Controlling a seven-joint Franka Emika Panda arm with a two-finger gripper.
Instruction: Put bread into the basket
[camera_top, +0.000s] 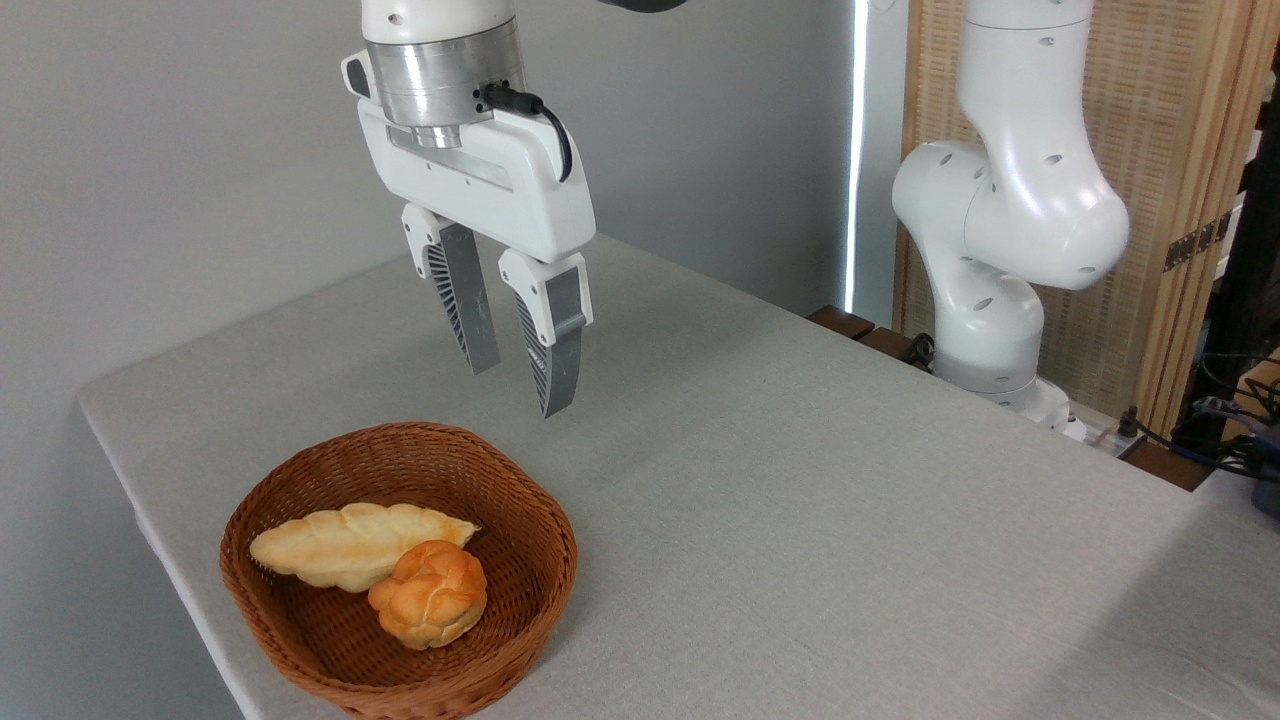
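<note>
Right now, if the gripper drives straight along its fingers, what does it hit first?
Probably the basket at its far rim or the table just behind it; depth is unclear. The gripper is open and empty, and nothing lies between. The bread sits nearer the camera.

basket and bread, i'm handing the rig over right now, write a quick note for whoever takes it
End effector: open, empty, hanging in the air above and behind the basket, touching nothing.
Bread: the small golden bun lies inside the basket, leaning against the longer pale braided loaf that is also in there.
Table: no other bread shows on the cloth.
Done: the bun is in the basket and has been released.
Left: nothing for the placement itself; probably only moving the arm clear.
</note>
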